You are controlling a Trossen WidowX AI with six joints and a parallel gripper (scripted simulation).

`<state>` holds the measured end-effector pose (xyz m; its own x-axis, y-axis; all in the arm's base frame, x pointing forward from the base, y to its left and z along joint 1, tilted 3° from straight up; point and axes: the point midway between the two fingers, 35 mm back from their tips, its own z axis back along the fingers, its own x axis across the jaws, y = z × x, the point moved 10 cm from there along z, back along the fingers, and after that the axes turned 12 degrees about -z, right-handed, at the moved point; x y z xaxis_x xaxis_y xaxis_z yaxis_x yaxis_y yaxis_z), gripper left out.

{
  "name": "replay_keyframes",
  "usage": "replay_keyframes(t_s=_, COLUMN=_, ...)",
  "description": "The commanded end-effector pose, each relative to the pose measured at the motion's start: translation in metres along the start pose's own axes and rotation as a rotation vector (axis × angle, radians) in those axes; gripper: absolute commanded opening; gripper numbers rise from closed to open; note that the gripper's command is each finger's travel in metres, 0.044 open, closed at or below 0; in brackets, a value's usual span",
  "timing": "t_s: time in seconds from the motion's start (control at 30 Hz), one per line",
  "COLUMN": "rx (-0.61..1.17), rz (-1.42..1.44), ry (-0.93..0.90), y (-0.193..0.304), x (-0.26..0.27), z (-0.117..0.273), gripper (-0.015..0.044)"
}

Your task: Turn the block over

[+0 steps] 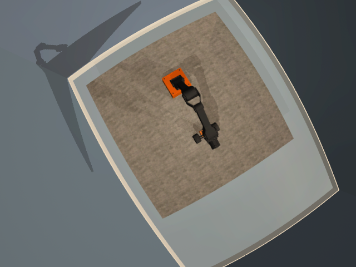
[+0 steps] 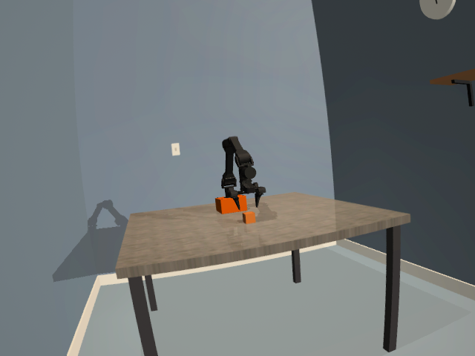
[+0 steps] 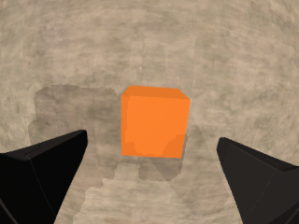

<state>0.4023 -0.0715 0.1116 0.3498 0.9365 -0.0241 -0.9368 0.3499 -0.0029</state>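
Note:
A small orange block (image 1: 201,132) (image 2: 249,217) (image 3: 154,126) sits flat on the brown table (image 1: 244,100) (image 2: 326,220). Its top and the side faces that show are plain orange. No mark can be made out on them, and its underside is hidden. In the top view the arm covers most of the block. My gripper (image 1: 206,132) (image 2: 248,208) (image 3: 154,141) is open and empty. It points down above the block, with a gap between fingertips and block. In the wrist view the block lies between the two fingers and slightly ahead of them, clear of both.
The arm's orange base (image 1: 174,93) (image 2: 232,205) stands on the table behind the block. The arm reaches out from it over the block. A wall with a light switch (image 2: 175,149) is behind the table, and a shelf (image 2: 456,77) is on the right wall.

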Motion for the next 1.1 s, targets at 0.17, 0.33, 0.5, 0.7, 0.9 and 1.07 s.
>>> replay_keyframes(t_s=0.17, rx=0.007, rz=-0.003, ry=0.004, y=0.000, x=0.000, z=-0.015, gripper=0.0440)
replay_keyframes(t_s=0.33, rx=0.007, rz=-0.003, ry=0.004, y=0.000, x=0.000, z=-0.023, gripper=0.0440)
replay_keyframes(t_s=0.5, rx=0.007, rz=-0.003, ry=0.004, y=0.000, x=0.000, z=-0.031, gripper=0.0440)
replay_keyframes(t_s=0.7, rx=0.007, rz=-0.003, ry=0.004, y=0.001, x=0.000, z=-0.041, gripper=0.0440)
replay_keyframes(t_s=0.9, rx=0.007, rz=-0.003, ry=0.004, y=0.001, x=0.000, z=-0.043, gripper=0.0361)
replay_keyframes(t_s=1.07, rx=0.007, rz=-0.003, ry=0.004, y=0.001, x=0.000, z=-0.043, gripper=0.0230)
